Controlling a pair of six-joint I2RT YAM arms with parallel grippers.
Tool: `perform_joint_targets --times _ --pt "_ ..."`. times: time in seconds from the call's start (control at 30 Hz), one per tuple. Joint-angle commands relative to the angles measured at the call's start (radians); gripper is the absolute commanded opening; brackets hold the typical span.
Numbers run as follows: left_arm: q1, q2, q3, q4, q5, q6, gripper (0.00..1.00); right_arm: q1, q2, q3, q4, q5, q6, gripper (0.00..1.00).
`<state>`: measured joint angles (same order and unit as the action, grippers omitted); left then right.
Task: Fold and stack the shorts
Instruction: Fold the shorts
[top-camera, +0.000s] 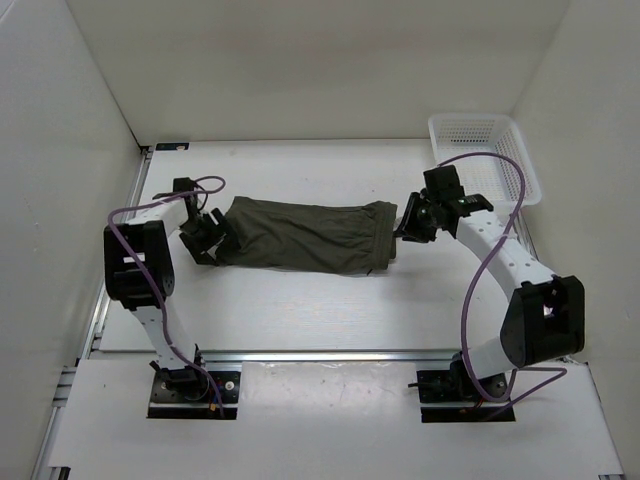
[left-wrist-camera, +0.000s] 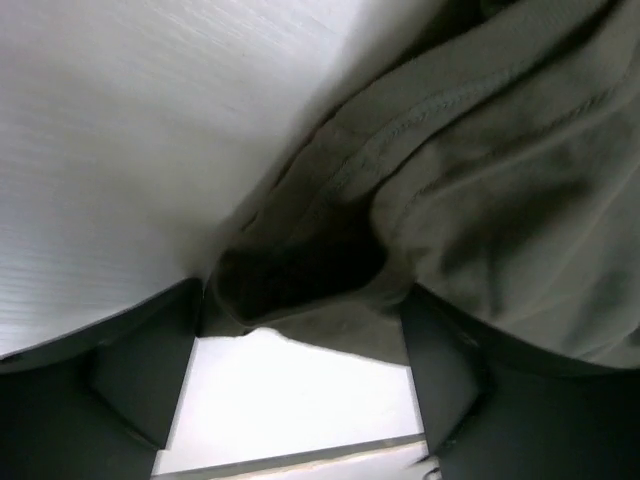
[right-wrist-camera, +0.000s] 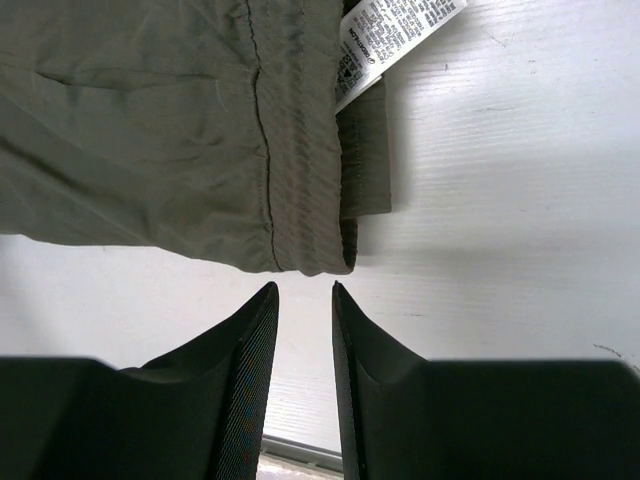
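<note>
The dark olive shorts (top-camera: 300, 235) lie folded in a long band across the middle of the table, waistband to the right. My left gripper (top-camera: 213, 240) is at their left end, jaws wide open. In the left wrist view a hemmed edge of the shorts (left-wrist-camera: 480, 180) droops between the left gripper's (left-wrist-camera: 302, 290) fingers, which do not pinch it. My right gripper (top-camera: 405, 230) is at the waistband end. In the right wrist view the right gripper (right-wrist-camera: 304, 287) stands open by a narrow gap, empty, just short of the waistband corner of the shorts (right-wrist-camera: 150, 130).
A white plastic basket (top-camera: 520, 160) stands at the back right corner, behind the right arm. A white care label (right-wrist-camera: 390, 35) sticks out from the waistband. White walls close the table at the left, back and right.
</note>
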<state>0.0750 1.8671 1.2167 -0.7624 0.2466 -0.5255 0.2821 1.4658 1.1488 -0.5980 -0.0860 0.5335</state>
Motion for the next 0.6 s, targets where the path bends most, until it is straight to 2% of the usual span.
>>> perform_joint_targets --times 0.0,0.03,0.07,0.17,0.2,0.37,0.4,0.57 --pt "-0.014 0.020 0.000 0.054 0.002 -0.040 0.85 0.003 -0.044 0.034 -0.023 0.017 -0.020 0.33" --pt "-0.014 0.020 0.009 0.054 -0.010 -0.041 0.78 0.003 -0.044 0.034 -0.032 0.017 -0.020 0.33" --pt "-0.014 0.020 0.009 0.054 -0.024 -0.053 0.55 0.003 -0.044 0.034 -0.033 0.026 -0.020 0.33" --pt "-0.014 -0.008 0.073 0.054 -0.084 -0.062 0.14 0.003 -0.065 0.034 -0.051 0.035 -0.020 0.33" --pt "-0.014 -0.020 0.093 0.031 -0.125 -0.062 0.10 0.003 -0.074 0.034 -0.051 0.035 -0.020 0.33" --pt "-0.110 -0.081 0.298 -0.119 -0.266 0.042 0.10 0.003 -0.105 0.043 -0.081 0.066 -0.029 0.33" --pt "-0.150 -0.082 0.387 -0.149 -0.285 0.080 0.10 0.003 -0.114 0.043 -0.082 0.066 -0.029 0.33" --pt "-0.299 -0.042 0.621 -0.287 -0.398 0.166 0.10 -0.006 -0.124 0.034 -0.091 0.066 -0.038 0.33"
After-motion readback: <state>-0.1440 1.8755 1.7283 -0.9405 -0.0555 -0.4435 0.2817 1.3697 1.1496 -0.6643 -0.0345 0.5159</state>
